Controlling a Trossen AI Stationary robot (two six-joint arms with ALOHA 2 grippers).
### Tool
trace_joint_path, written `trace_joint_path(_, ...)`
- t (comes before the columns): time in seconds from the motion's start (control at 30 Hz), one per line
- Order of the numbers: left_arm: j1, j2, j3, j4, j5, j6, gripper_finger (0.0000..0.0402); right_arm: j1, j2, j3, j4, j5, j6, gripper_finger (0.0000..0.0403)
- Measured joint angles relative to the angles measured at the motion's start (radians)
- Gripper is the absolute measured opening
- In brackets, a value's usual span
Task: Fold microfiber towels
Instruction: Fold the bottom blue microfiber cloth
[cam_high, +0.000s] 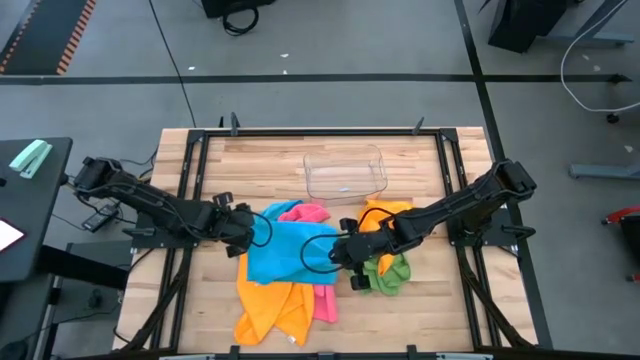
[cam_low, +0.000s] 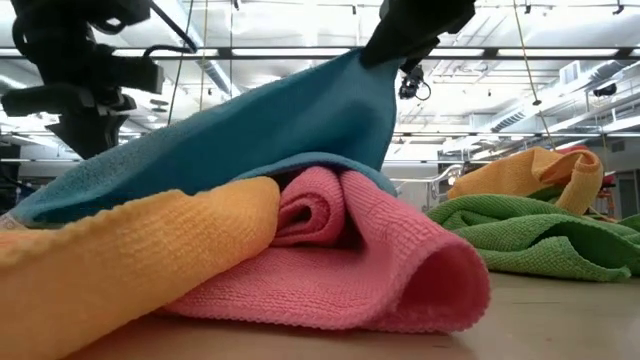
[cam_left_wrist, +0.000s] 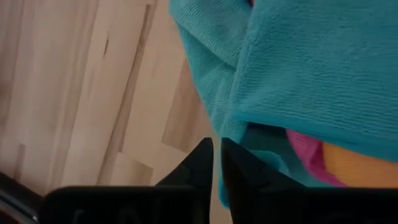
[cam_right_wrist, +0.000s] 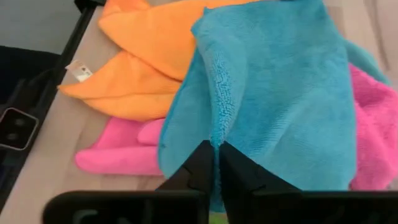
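A blue towel (cam_high: 288, 250) hangs from my right gripper above a heap of other towels. My left gripper (cam_high: 247, 232) is at its left edge and my right gripper (cam_high: 344, 252) at its right edge, only the right one shut on it. Under it lie an orange towel (cam_high: 268, 312) and a pink towel (cam_low: 350, 250), rumpled on the table. A green towel (cam_high: 386, 272) and a second orange towel (cam_high: 386, 211) lie bunched to the right. In the low view the blue towel (cam_low: 250, 130) slopes from high on the right to low on the left. My left gripper is over the blue towel's left edge and holds nothing, and a strip of blue (cam_left_wrist: 218, 190) shows in the slit between its two fingers. The fingers slant steeply down from the table's left. This end hangs low, close over the orange towel. My right gripper pinches a folded edge of the blue towel (cam_right_wrist: 214, 134), which runs straight into the gap between its fingertips. The fingers slant down from the table's right. This end is lifted clear (cam_low: 375, 70), and the cloth drapes from it down toward the left.
A clear plastic tray (cam_high: 345, 172) stands at the back middle of the wooden table (cam_high: 200, 300). A black frame (cam_high: 190, 180) borders the table's left and right sides. Bare wood lies at the near right and far left.
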Motion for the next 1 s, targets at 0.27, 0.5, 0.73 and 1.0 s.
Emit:
trace_joint_path(0.27, -0.007, -0.021, -0.001, 0.023, 0.003, 0.073, 0.0060, 0.063, 0.000, 0.000, -0.006, 0.000, 0.073, 0.0147)
trace_joint_path(0.5, -0.110, -0.039, -0.001, 0.175, 0.013, 0.241, 0.0051, 0.079, 0.000, -0.002, -0.005, 0.037, 0.119, 0.0186)
trace_joint_path(0.73, -0.240, -0.039, -0.001, 0.221, 0.014, 0.342, 0.0075, 0.079, 0.000, -0.034, 0.023, 0.141, 0.115, 0.0188)
trace_joint_path(1.0, -0.336, 0.052, -0.001, 0.252, -0.018, 0.446, 0.0132, 0.076, 0.000, -0.043, 0.040, 0.207, 0.099, 0.0188)
